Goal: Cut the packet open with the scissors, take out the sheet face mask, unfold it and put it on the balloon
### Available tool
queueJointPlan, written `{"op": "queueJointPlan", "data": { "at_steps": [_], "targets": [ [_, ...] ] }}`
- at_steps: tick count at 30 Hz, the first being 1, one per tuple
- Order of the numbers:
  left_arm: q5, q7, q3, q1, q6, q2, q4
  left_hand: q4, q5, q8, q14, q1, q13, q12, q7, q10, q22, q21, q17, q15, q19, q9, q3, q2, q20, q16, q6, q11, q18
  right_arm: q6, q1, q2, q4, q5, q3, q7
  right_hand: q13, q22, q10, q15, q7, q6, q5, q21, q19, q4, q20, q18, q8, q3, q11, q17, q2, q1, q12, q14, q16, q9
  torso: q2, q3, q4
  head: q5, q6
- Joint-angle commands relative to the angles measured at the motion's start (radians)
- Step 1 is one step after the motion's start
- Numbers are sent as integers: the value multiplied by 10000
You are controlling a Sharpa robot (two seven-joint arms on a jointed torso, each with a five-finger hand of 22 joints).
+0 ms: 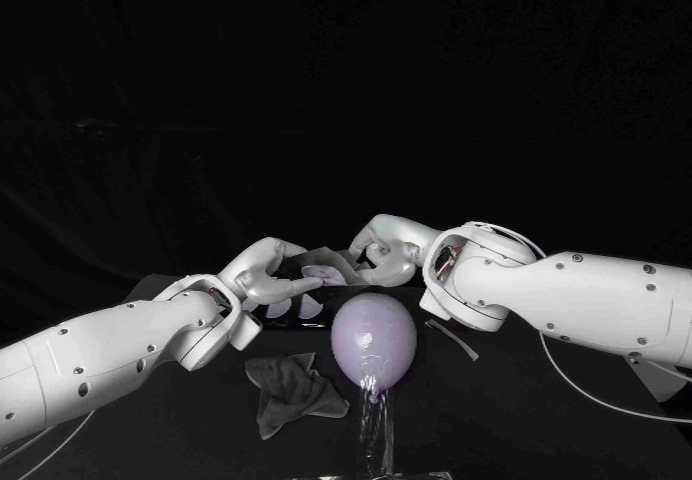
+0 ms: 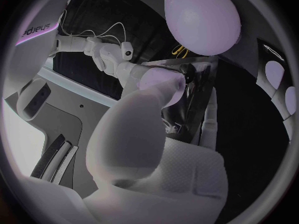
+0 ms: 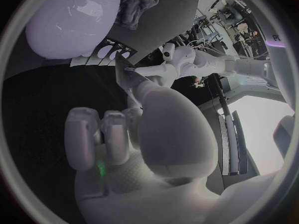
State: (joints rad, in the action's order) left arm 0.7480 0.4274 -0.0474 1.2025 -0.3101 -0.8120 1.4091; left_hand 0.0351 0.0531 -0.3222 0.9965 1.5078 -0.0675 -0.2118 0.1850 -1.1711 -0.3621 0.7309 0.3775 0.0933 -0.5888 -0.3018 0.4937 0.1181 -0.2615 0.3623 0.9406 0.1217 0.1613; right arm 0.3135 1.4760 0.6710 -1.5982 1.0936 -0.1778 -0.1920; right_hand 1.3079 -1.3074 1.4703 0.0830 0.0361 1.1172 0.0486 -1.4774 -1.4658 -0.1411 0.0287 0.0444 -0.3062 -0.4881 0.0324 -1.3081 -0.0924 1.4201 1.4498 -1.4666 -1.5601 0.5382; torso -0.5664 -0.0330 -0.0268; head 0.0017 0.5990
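The pale lilac balloon point(image 1: 375, 335) stands on a clear stand point(image 1: 376, 430) at the table's middle. Right behind it my two hands meet. My left hand point(image 1: 271, 278) holds the dark packet point(image 1: 304, 303), which has pale ovals printed on it. A pale piece of the sheet mask point(image 1: 330, 264) sticks up from the packet, and my right hand point(image 1: 378, 248) pinches it from the other side. In the right wrist view the packet point(image 3: 102, 54) lies beside the balloon point(image 3: 72, 17) with my fingertips point(image 3: 132, 71) at its edge. The balloon point(image 2: 202, 17) stands in front and to the right of my left hand point(image 2: 159, 92).
A crumpled grey cloth point(image 1: 296, 392) lies on the black table front left of the balloon. A pale narrow strip point(image 1: 450, 338) lies under my right wrist. Something small and yellow point(image 2: 179, 49) lies beneath the balloon in the left wrist view.
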Motion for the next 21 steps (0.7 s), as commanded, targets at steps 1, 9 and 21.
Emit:
{"op": "queueJointPlan", "data": {
  "at_steps": [1, 9, 21],
  "targets": [
    [-1114, 40, 17, 27, -420, 38, -40, 294, -40, 317, -390, -450, 59, 246, 194, 476, 229, -376, -30, 196, 234, 128, -131, 471, -129, -150, -514, 218, -135, 404, -3, -36, 40, -667, 2, -399, 1895, -2174, 665, 87, 0, -111, 46, -43, -468, 93, -64, -205, -782, -259, 42, -2529, -45, -295, 9, -1020, -59, 572, -1, -3, -9, -17, -21],
    [-1925, -642, 14, 42, -655, -16, -406, 1297, -38, 1085, -2589, -925, 26, 1034, 534, 2657, 1828, -3195, -376, 964, 2001, 456, -2656, 846, -355, -798, -2189, 959, -1023, 626, -9, -84, 334, -953, 1, -799, 1890, -2184, 667, 92, -5, -189, 20, -38, -470, 271, -71, -205, -958, -674, 47, -2515, -140, -597, -18, -1017, -52, 644, 1, 1, -4, -49, -52],
    [-3078, -643, 16, 53, -999, -338, -1066, 2602, -33, 1105, -3632, 628, 1, 812, 916, 3665, 2773, -4875, -701, 1236, 2728, 619, -5233, 461, -351, -784, -2922, 1193, -1043, 1139, -66, -432, 1287, -846, 0, -1531, 1893, -2196, 672, 98, -9, -232, 18, -45, -478, 419, -77, -208, -1065, -917, 53, -2521, -200, -762, -26, -1018, -55, 685, -5, -4, -1, -167, -113]
  ]
}}
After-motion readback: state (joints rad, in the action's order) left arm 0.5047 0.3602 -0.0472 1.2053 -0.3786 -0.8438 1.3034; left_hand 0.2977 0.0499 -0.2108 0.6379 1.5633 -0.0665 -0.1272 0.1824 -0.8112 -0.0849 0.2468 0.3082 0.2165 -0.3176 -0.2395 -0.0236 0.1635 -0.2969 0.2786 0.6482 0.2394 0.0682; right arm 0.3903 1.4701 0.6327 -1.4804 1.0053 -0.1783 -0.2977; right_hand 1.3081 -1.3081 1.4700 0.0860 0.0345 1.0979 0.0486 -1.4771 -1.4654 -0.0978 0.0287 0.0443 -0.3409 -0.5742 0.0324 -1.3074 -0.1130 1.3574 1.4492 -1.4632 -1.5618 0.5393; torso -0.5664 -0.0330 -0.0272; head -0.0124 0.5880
